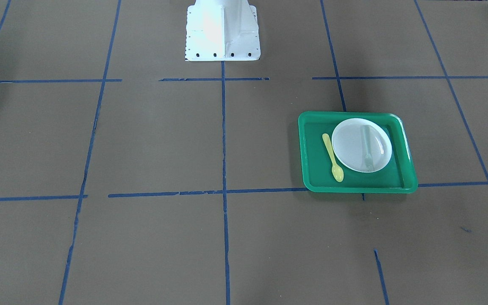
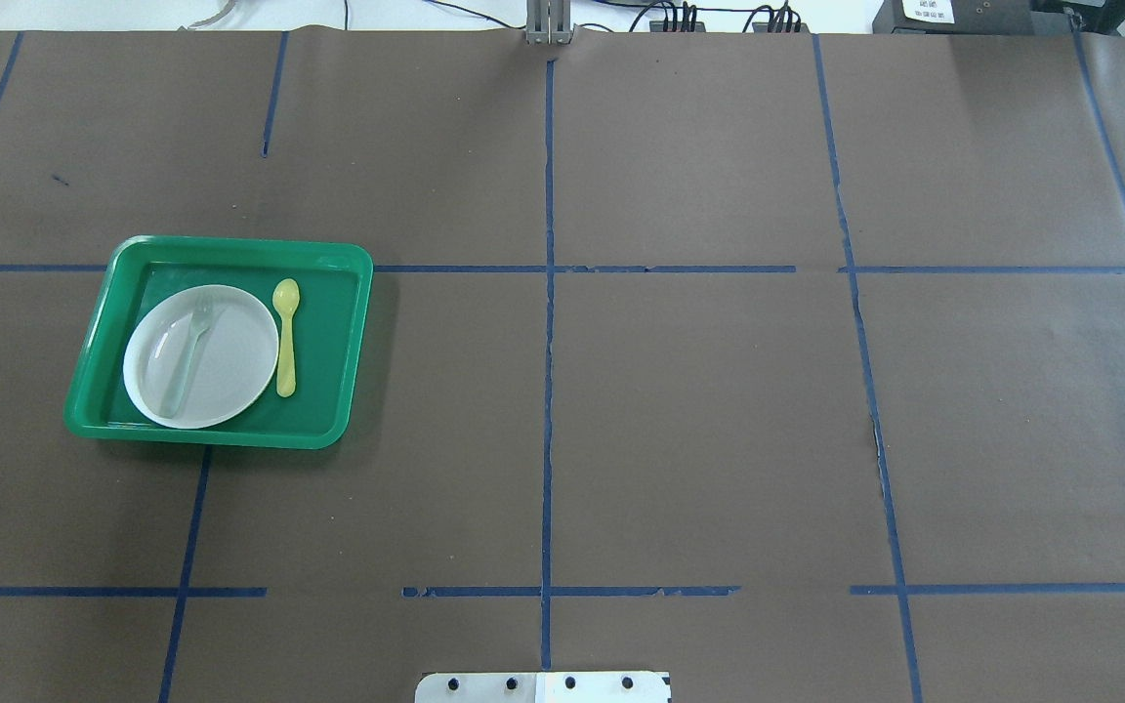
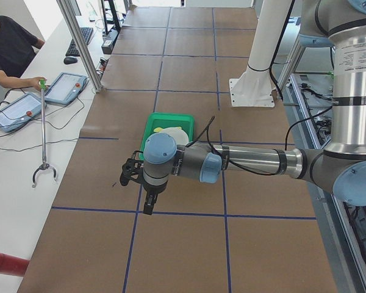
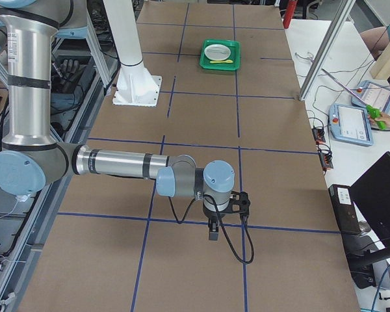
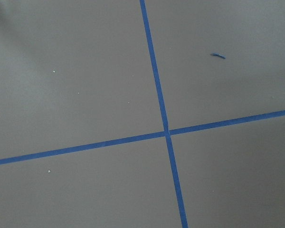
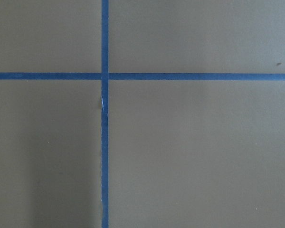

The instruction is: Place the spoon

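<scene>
Left gripper, right gripper hang over table, far from tray – open or closed, can't tell. In tray: plate w/ fork on it, spoon on tray floor just beside plate. Looks placed; prob. nothing left.

A worktop covered in brown paper is marked into squares by blue tape lines. Alongside it stands a white desk with tablets, a keyboard and an aluminium post.
</scene>
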You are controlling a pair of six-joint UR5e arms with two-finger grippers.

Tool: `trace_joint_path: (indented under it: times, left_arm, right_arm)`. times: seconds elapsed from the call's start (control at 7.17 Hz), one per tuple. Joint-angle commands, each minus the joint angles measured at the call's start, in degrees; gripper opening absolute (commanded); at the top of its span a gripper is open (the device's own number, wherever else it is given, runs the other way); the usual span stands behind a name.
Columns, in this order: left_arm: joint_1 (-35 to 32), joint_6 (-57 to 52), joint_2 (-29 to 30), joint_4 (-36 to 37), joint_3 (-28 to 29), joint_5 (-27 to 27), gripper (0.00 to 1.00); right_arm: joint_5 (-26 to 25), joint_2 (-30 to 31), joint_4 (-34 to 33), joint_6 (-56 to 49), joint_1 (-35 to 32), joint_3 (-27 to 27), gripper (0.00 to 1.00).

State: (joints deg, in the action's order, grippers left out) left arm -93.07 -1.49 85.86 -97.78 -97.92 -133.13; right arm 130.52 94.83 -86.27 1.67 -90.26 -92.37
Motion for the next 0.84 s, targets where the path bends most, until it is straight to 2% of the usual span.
trace_joint_path:
  times: [0.0, 0.14, 0.28, 0.42, 0.56, 0.7]
  left_arm:
    - [0.00, 0.00, -0.08, 0.57, -0.17, -0.02, 1.00]
    - [-0.09, 0.00, -0.34, 1.01, -0.78, -0.02, 1.00]
    - [-0.09, -0.09, 0.61, 5.10, -0.96, -0.02, 1.00]
    - [-0.09, -0.18, 1.32, 10.80, -3.65, 0.07, 1.00]
    - [-0.35, -0.96, 0.45, 12.51, -6.64, 0.07, 1.00]
    - [-0.27, -2.36, 1.31, 12.44, -5.63, -0.02, 1.00]
  right_arm:
    - [0.00, 0.00, -0.04, 0.00, 0.00, 0.00, 1.00]
    - [0.00, 0.00, 0.05, 0.00, 0.00, 0.00, 1.00]
    - [0.00, 0.00, 0.05, 0.00, 0.00, 0.00, 1.00]
    - [0.00, 0.00, 0.05, 0.00, 0.00, 0.00, 1.00]
    - [0.00, 0.00, -0.04, 0.00, 0.00, 0.00, 1.00]
    - [0.00, 0.00, 0.05, 0.00, 0.00, 0.00, 1.00]
